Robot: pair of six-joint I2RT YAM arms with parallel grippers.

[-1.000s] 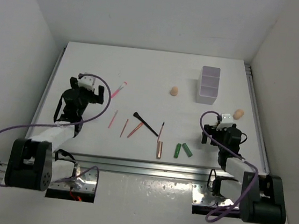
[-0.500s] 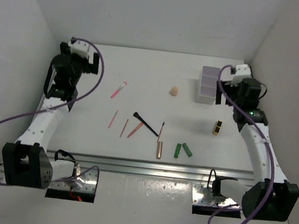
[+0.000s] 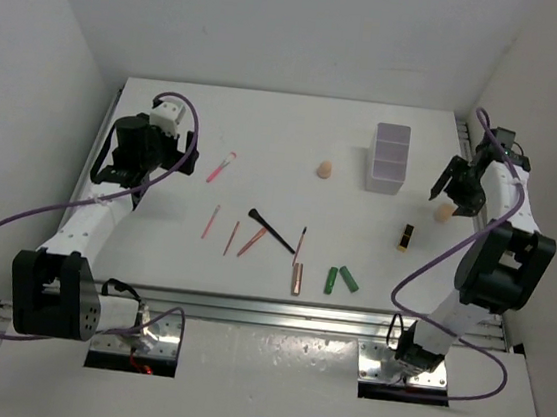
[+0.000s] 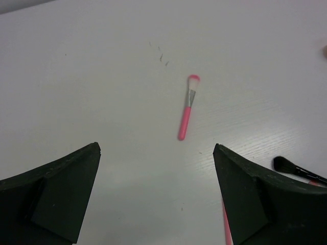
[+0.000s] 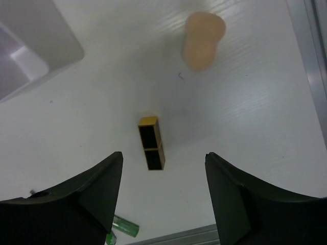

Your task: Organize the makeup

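We log, scattered: pink-handled brush, three thin reddish pencils, black brush, rose-gold tube, two green tubes, black-gold case, two beige sponges.

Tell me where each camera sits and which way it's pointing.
Top external: above, behind the bases, looking down on the table; both arms show.
Left wrist: looks down at the pink brush; left tool fingers frame it.
Right wrist: looks down at the gold-and-black case and sponge; right tool fingers show.
Shared: top and right wrist both show case and sponge.
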